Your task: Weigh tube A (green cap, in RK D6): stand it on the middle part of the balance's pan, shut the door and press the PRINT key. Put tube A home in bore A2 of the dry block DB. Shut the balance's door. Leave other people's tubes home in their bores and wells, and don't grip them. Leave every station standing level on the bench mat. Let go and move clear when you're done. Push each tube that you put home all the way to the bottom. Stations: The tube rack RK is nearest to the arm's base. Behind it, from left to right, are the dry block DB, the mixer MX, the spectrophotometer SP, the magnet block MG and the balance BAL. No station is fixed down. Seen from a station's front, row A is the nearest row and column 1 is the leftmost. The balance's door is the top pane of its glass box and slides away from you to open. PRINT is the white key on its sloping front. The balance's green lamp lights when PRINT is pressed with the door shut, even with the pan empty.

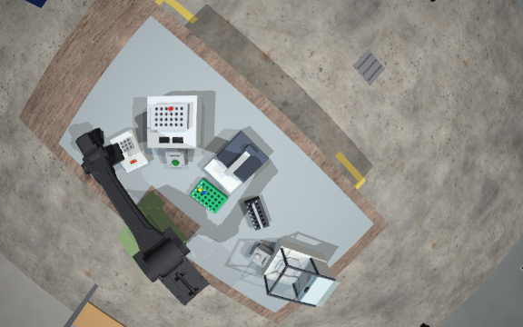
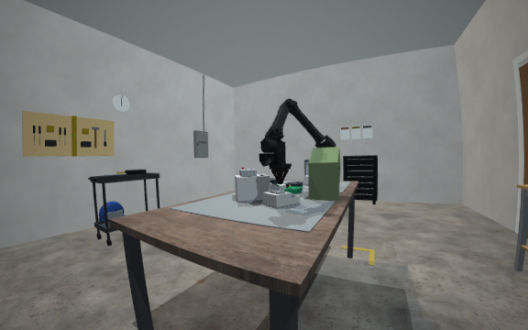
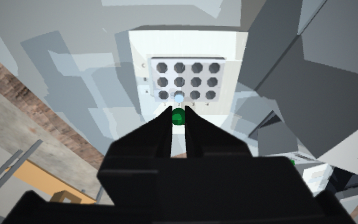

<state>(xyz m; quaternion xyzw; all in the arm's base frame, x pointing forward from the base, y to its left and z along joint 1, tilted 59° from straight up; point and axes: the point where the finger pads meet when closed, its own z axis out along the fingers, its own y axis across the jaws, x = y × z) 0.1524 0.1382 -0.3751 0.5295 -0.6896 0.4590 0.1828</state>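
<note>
Wrist view gave me the clearest read: the black parallel gripper (image 3: 178,120) had its jaws nearly closed, clamped on the clear tube with the green cap (image 3: 178,116). I held that tube over the small white dry block with its grid of round bores (image 3: 187,80), at the near row, second bore from the left. Its pale lower end showed right at that bore; I could not tell how deep it sat. The other eleven bores looked dark and vacant.

From the top view, I saw the green perforated tube rack (image 1: 209,195) carrying a yellow-capped tube (image 1: 200,189) and a blue-capped tube (image 1: 203,193) side by side near one corner. The large white mixer unit with a dotted well plate (image 1: 172,120) held a single red-capped tube (image 1: 171,108) in its far row. The black slotted magnet block (image 1: 257,213) stood apart on the grey mat (image 1: 307,195). The glass-walled balance box (image 1: 299,274) sat at the mat's corner; I could see nothing standing on its pan.
</note>
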